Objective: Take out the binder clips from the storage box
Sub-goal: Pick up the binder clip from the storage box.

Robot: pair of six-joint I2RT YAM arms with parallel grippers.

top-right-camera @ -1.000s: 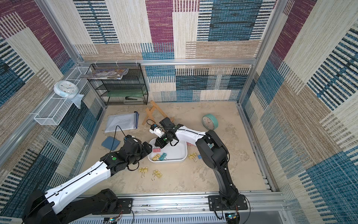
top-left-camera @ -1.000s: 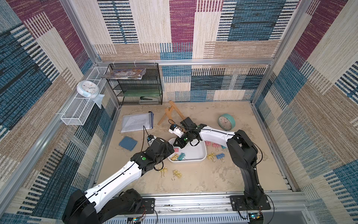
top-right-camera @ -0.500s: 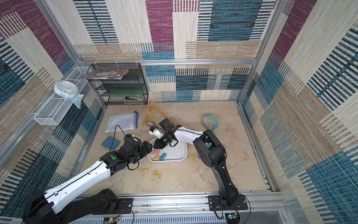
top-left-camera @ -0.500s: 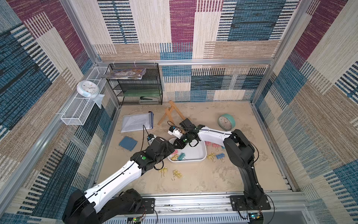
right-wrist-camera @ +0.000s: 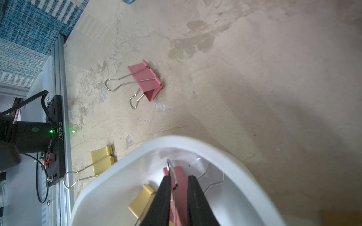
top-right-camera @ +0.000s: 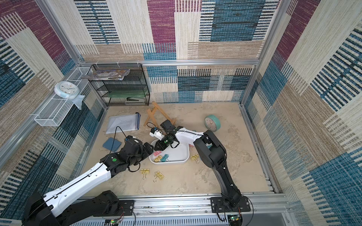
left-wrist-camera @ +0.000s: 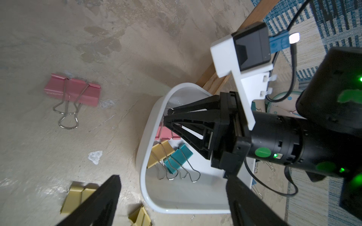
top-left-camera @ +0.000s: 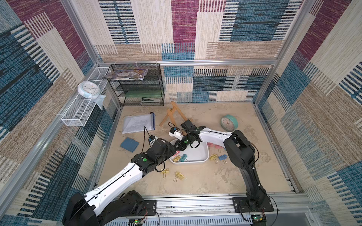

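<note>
The white storage box (top-left-camera: 197, 156) lies mid-floor. In its left end lie three binder clips: pink (left-wrist-camera: 166, 135), yellow (left-wrist-camera: 161, 152) and teal (left-wrist-camera: 179, 156). My right gripper (right-wrist-camera: 179, 177) reaches down into that end. Its jaws are drawn in on the pink clip's upright wire handle (right-wrist-camera: 170, 166), and a thin gap shows beside the wire. My left gripper (left-wrist-camera: 174, 203) hangs wide open and empty over the box's near-left corner. Loose on the floor are a pink clip (right-wrist-camera: 147, 80), two yellow clips (top-left-camera: 165, 171) in front, and yellow (top-left-camera: 213, 157), blue (top-left-camera: 222, 157) and pink (top-left-camera: 210, 144) clips to the right.
A wooden easel (top-left-camera: 173, 115) stands just behind the box, and a teal clock (top-left-camera: 228, 123) sits at the back right. A document pouch (top-left-camera: 139, 124) and a blue pad (top-left-camera: 129, 144) lie to the left. A black mesh rack (top-left-camera: 139, 86) fills the back left corner.
My right gripper has dropped lower into the box's left end, over the pink clip. The left arm has held still with its jaws wide.
</note>
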